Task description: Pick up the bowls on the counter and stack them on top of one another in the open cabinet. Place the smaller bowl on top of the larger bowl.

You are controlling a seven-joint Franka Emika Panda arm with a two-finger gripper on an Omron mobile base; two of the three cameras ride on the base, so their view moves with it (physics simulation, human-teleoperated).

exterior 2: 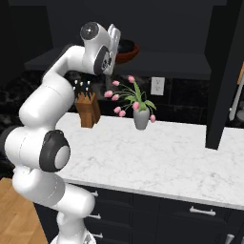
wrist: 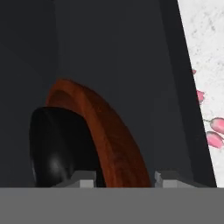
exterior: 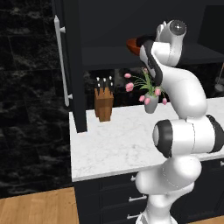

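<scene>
dark kitchen, white marble bench (exterior: 113, 140) under a navy cabinet (exterior: 81, 65). left base view: the brown bowl (exterior: 132, 46) sits on the cabinet shelf, the hand beside it. right base view: the black bowl (exterior 2: 127, 46) rests inside it above the vase (exterior 2: 140, 118). hand view: the jaws (wrist: 124, 178) stand partly open, holding nothing; glossy black bowl nested in the wood-grained one. best to back straight out without nudging the rim.

Home kitchen, rendered. White marble-patterned counter (exterior: 113, 140) over dark drawers (exterior 2: 190, 212) with small silver handles; tall dark wall cabinet (exterior: 78, 65) with long silver bar handle; wooden knife block (exterior: 104, 104); grey vase of pink tulips (exterior 2: 139, 118); wall outlet (exterior 2: 157, 86); black marbled backsplash; wood floor (exterior: 35, 208).
</scene>
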